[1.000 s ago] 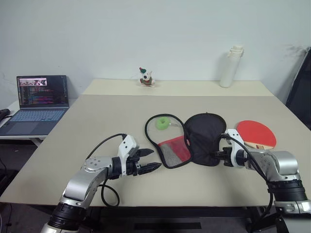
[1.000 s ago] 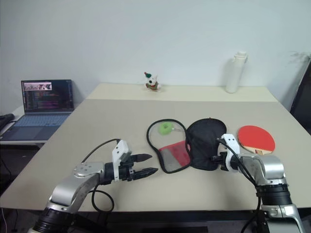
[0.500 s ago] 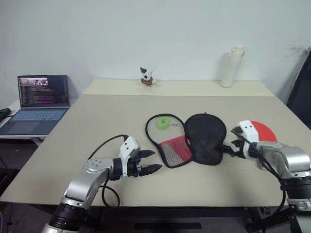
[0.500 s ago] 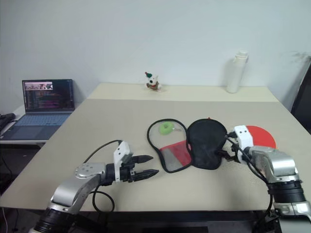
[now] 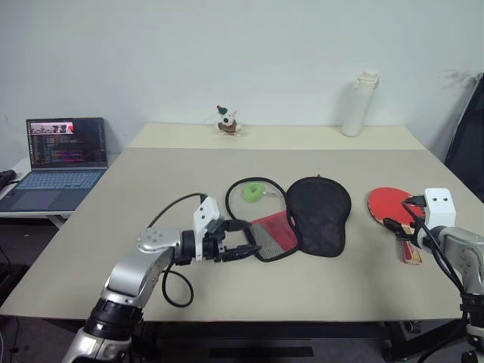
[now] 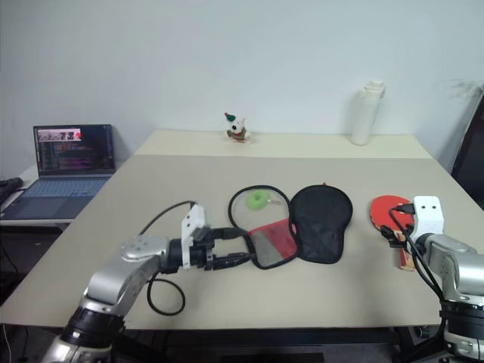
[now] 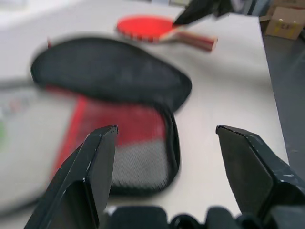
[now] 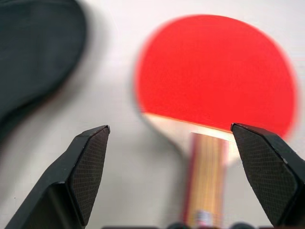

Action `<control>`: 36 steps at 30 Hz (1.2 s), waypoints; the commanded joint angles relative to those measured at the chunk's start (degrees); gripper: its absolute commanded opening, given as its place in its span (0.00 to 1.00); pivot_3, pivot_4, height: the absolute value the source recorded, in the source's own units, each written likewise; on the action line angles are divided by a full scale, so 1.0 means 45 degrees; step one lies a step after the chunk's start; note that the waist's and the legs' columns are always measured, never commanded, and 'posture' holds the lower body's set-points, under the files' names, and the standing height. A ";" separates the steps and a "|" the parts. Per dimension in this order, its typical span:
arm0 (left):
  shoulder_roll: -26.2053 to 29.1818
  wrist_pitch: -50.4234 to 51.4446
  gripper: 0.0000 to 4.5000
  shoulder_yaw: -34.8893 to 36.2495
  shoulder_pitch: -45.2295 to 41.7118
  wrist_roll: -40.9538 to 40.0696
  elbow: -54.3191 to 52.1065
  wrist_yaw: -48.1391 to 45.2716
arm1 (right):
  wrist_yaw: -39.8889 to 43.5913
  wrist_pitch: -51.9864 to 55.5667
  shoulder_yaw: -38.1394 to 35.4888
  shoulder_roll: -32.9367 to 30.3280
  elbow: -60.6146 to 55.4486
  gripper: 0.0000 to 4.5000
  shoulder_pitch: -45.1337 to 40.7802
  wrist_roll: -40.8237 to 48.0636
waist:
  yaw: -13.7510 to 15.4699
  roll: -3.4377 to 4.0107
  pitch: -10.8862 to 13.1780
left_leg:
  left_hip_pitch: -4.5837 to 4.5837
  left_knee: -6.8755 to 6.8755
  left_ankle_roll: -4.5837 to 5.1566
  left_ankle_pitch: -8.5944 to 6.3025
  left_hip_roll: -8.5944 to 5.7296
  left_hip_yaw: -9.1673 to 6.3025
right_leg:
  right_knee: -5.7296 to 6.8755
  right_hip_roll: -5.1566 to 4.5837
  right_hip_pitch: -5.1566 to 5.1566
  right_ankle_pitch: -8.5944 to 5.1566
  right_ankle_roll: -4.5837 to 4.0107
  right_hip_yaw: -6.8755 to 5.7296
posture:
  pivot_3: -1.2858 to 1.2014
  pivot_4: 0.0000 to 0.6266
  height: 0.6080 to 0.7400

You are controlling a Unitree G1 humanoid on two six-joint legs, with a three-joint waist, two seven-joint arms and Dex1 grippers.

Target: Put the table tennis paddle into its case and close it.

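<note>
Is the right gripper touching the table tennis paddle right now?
Apart. In the right wrist view the open right gripper straddles the table tennis paddle, bare table between the left finger and it.

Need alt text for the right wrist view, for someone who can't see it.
The right gripper, fingers open, hangs just above the wooden handle of the red paddle, which lies flat on the table. The edge of the black case lies beside the paddle, apart from it.

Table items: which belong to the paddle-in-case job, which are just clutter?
Job:
- paddle, flat on the table, right of the case
- case, lying open
- left gripper, open, by the case
- right gripper, open, over the paddle

Clutter:
- white bottle
- small figurine
- laptop, on a side table
</note>
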 commanded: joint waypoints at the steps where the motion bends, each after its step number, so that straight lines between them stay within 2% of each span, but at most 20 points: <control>1: -0.0183 -0.0443 0.80 -0.0081 -0.0440 -0.0023 0.0108 -0.0207 | -0.0477 -0.0609 -0.0320 0.0145 0.0653 0.99 -0.0234 -0.0301 | -0.0018 0.0000 0.0000 | -0.0001 -0.0003 0.0000 0.0000 0.0000 0.0002 | -0.0002 0.0000 -0.0001 0.0000 0.0000 0.0003 | 0.52 0.24 1.00; 13: -0.0141 -0.0631 0.80 -0.0029 -0.0270 0.0156 0.0229 -0.0113 | -0.0410 -0.1322 0.0044 0.0441 0.2974 0.99 -0.0926 -0.0489 | -0.0058 0.0001 0.0001 | 0.0004 0.0001 0.0003 -0.0001 0.0002 0.0003 | 0.0004 0.0006 -0.0001 0.0002 0.0002 0.0011 | 0.52 0.24 1.00; 16: -0.0109 -0.0626 0.80 0.0000 -0.0083 0.0187 0.0125 -0.0030 | -0.0409 -0.1561 0.0119 0.0485 0.3399 0.87 -0.1071 -0.0556 | -0.0067 0.0001 0.0001 | 0.0004 0.0000 0.0003 -0.0001 0.0003 0.0005 | 0.0003 0.0007 0.0000 0.0002 0.0002 0.0013 | 0.52 0.24 1.00; 23: 0.0012 -0.0629 0.80 0.0050 0.0335 0.0218 -0.0083 0.0141 | -0.0643 -0.1753 0.0065 0.0654 0.3507 0.36 -0.1079 -0.0510 | -0.0062 0.0001 0.0000 | 0.0006 0.0012 0.0003 -0.0001 0.0001 0.0001 | 0.0004 0.0004 0.0010 0.0006 0.0008 0.0013 | 0.52 0.24 1.00; 25: 0.0080 -0.0586 0.80 0.0105 0.0479 0.0207 -0.0153 0.0186 | -0.0684 -0.1743 -0.0011 0.0634 0.3310 0.25 -0.1075 -0.0462 | -0.0058 0.0001 0.0000 | 0.0007 0.0011 0.0003 -0.0001 0.0000 0.0001 | 0.0003 0.0004 0.0010 0.0006 0.0008 0.0013 | 0.52 0.24 1.00; 27: 0.0145 -0.0558 0.80 0.0140 0.0580 0.0185 -0.0203 0.0219 | -0.0677 -0.1701 -0.0046 0.0591 0.3115 0.25 -0.1067 -0.0423 | -0.0057 0.0001 0.0000 | 0.0007 0.0010 0.0003 -0.0001 0.0001 0.0001 | 0.0003 0.0004 0.0010 0.0006 0.0008 0.0013 | 0.52 0.24 1.00; 31: 0.0528 -0.0396 0.80 0.0376 0.1073 0.0075 -0.0492 0.0296 | -0.0508 -0.0743 -0.0249 0.0302 0.0928 0.25 -0.1179 0.0009 | -0.0063 0.0032 0.0019 | 0.0004 0.0004 0.0003 -0.0001 0.0003 0.0003 | 0.0005 0.0003 0.0001 0.0005 0.0007 0.0018 | 0.52 0.24 1.00; 36: 0.0735 -0.0217 0.80 0.0486 0.1454 -0.0044 -0.0843 0.0427 | -0.1269 0.1528 -0.0771 0.1247 -0.2258 0.25 -0.2042 0.0943 | -0.0104 0.0055 0.0033 | -0.0013 -0.0009 0.0003 -0.0001 0.0012 0.0012 | 0.0022 0.0009 -0.0040 0.0004 0.0004 0.0032 | 0.52 0.24 1.00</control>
